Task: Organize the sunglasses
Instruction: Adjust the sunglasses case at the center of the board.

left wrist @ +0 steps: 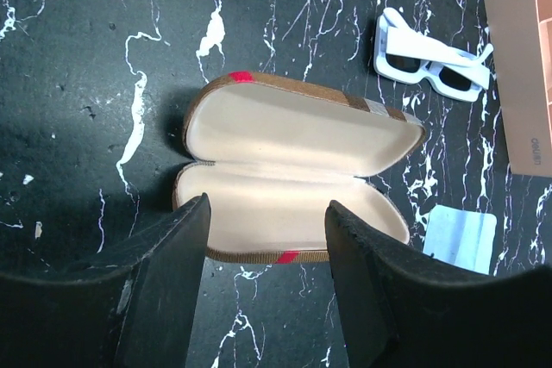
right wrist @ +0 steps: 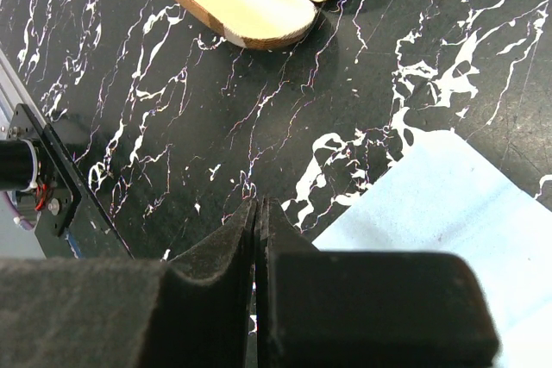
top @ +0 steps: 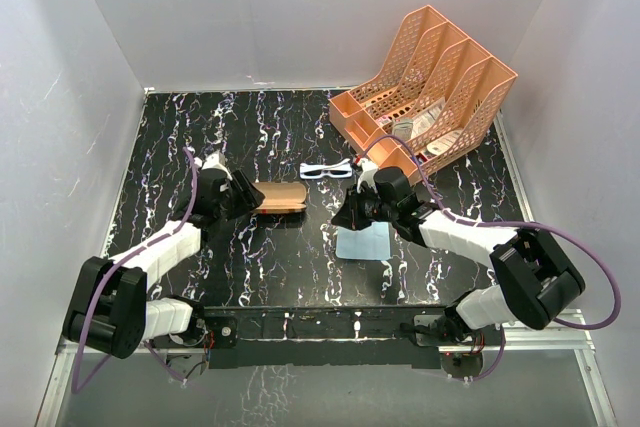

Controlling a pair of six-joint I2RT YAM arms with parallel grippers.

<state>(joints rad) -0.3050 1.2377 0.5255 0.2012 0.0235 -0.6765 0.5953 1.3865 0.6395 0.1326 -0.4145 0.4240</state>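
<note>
near the open case (top: 281,196), sunglasses (top: 326,170) untouched, left jaws open, right jaws closed

txt: none legible | tiny mark, organizer (left wrist: 517,58) wall | too sm to read

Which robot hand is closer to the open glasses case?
Left. The left gripper is open, right up against the glasses case. The right gripper is shut, well apart from it, above the edge of the light blue cloth.
</note>
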